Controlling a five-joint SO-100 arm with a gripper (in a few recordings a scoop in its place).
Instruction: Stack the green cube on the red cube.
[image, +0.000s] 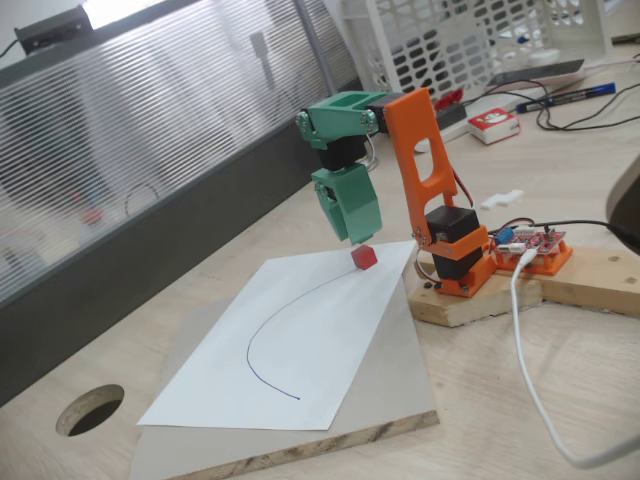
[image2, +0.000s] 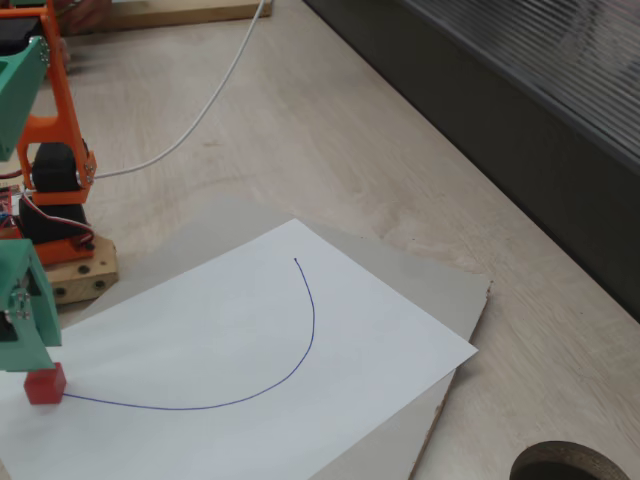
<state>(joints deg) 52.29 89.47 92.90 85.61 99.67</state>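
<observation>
Both fixed views: pincer (image: 358, 236), grip state unclear, at red cube (image: 364, 257), over paper (image: 290, 350).

Matt green plastic gripper (image: 357, 232), smooth matt red cube (image: 364, 257), smooth white paper sheet (image: 290, 350) with a thin pen line, pale grey board (image2: 455, 290) with rough raw edge, light wood-grain table (image2: 330, 130), orange plastic arm (image: 420, 160), raw wooden base block (image: 590, 275)
</observation>
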